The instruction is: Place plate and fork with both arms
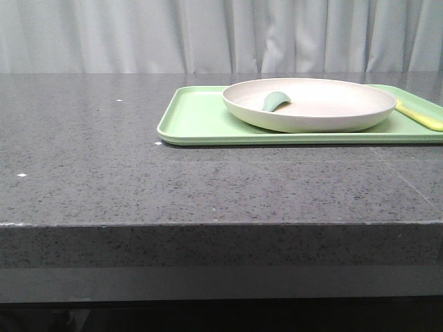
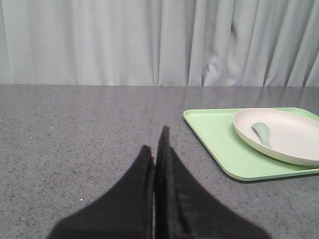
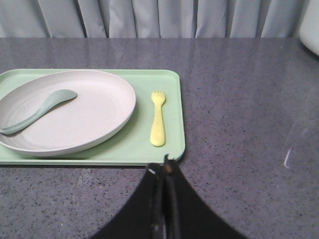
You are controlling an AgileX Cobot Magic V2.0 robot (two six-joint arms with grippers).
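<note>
Start on your left: the left gripper [image 2: 158,149] has its fingers pressed together, holding nothing, and it sits over bare bench [image 1: 83,152] well short of the tray [image 1: 190,117]. From it, the tray's near-left corner lies ahead and off to the right, with the plate [image 1: 325,111] further right again, resting on the tray with a grey-green spoon [image 1: 275,102] lying in its bowl. So the plate is the left arm's piece only by a reach across to the right. Move on rightward: the fork [image 3: 158,119] lies flat on the tray just beside the plate's right rim, not touching it, close to the tray's right edge. Its long axis runs front to back of the bench, tines toward the far edge, handle end toward you. The right gripper [image 3: 165,169] is likewise closed and empty, hovering just off the tray's near edge almost in line with that handle. Judged from this, your right arm is plainly the nearer one for the fork, and it must open before it goes forward.
</note>
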